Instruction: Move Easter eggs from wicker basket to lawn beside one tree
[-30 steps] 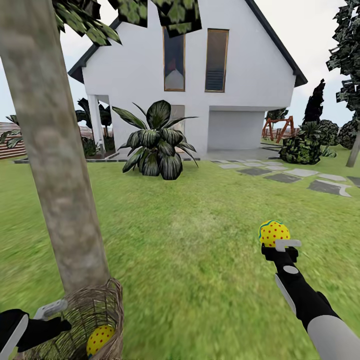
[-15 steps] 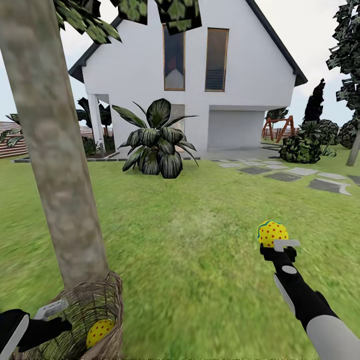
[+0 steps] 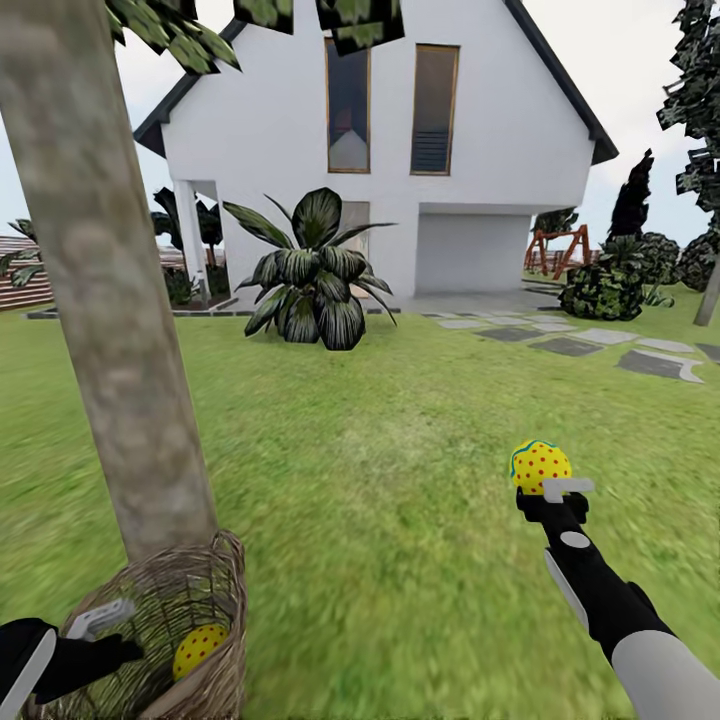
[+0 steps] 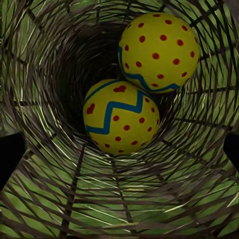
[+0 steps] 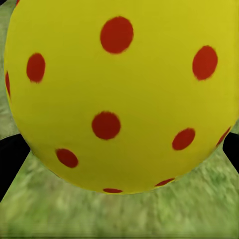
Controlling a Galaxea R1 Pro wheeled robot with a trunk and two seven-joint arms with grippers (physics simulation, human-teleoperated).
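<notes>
The wicker basket stands on the lawn against the foot of the tree. One Easter egg shows inside it. In the left wrist view two eggs lie touching at the bottom of the basket. My left gripper hangs open over the basket's mouth, holding nothing. Out to the right, my right gripper is shut on a third egg, held above the grass. That egg sits close in front of the right wrist camera.
A big dark-leaved plant stands ahead in front of the white house. Grey stepping stones cross the grass at the right, with bushes and a swing set behind them. Open grass lies between tree and right arm.
The whole view has tilted down a little, so the basket shows more. Both arms hold about the same places; the right gripper still grips its egg.
</notes>
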